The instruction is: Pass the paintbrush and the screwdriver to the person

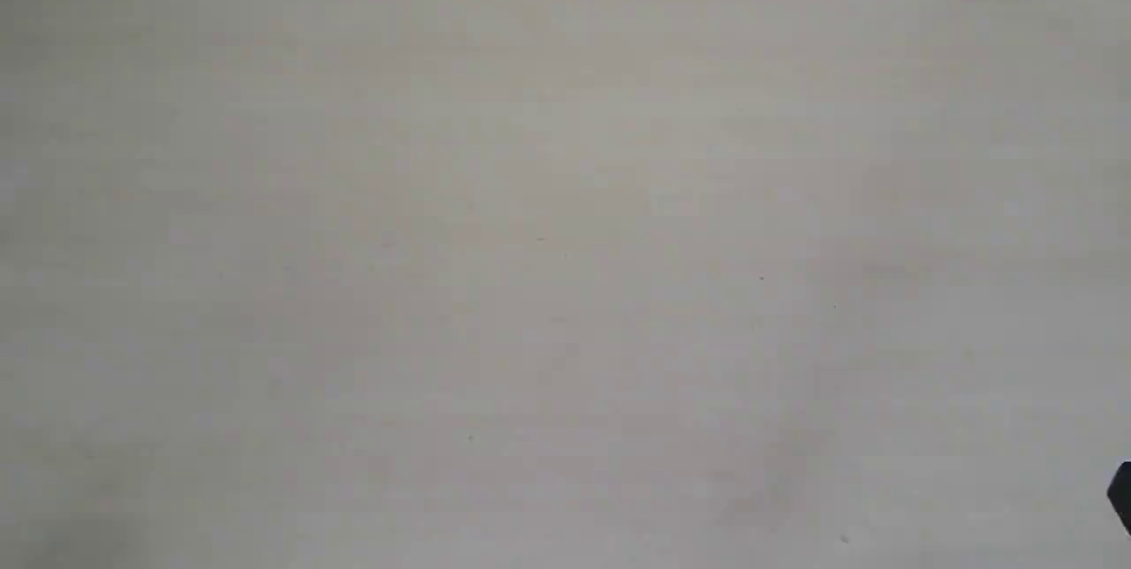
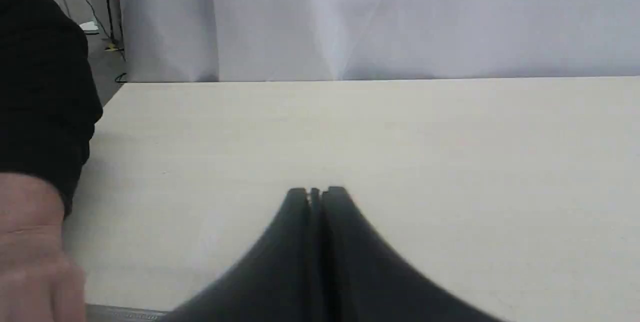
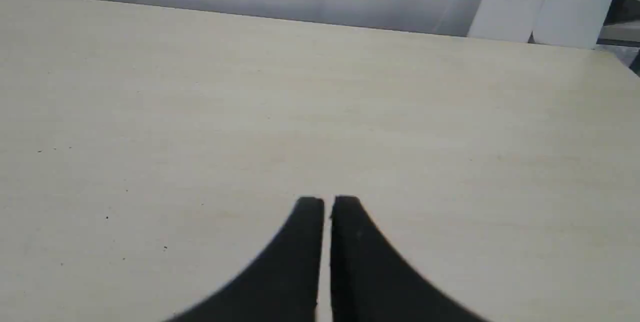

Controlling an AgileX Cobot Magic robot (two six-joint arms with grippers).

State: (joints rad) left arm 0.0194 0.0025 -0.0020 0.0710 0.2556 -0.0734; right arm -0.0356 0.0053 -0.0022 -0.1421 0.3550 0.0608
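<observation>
Neither the paintbrush nor the screwdriver shows in any view. The person's bare hand point(image 2: 30, 247), with a dark sleeve point(image 2: 40, 87) above it, is beside my left gripper in the left wrist view. My left gripper point(image 2: 315, 192) is shut, its dark fingers pressed together over the table with nothing between them. My right gripper point(image 3: 327, 201) is shut too, with only a thin slit between its fingers and nothing held. In the exterior view only a black bit of the right arm point(image 1: 1120, 494) shows at the right edge.
The pale beige table point(image 1: 565, 242) fills the exterior view, backed by a white curtain point(image 2: 400, 17). A thin grey strip point(image 2: 125, 314) lies by the person's hand; too little shows to tell what it is. Cables and floor point(image 2: 107, 22) lie beyond the table's corner.
</observation>
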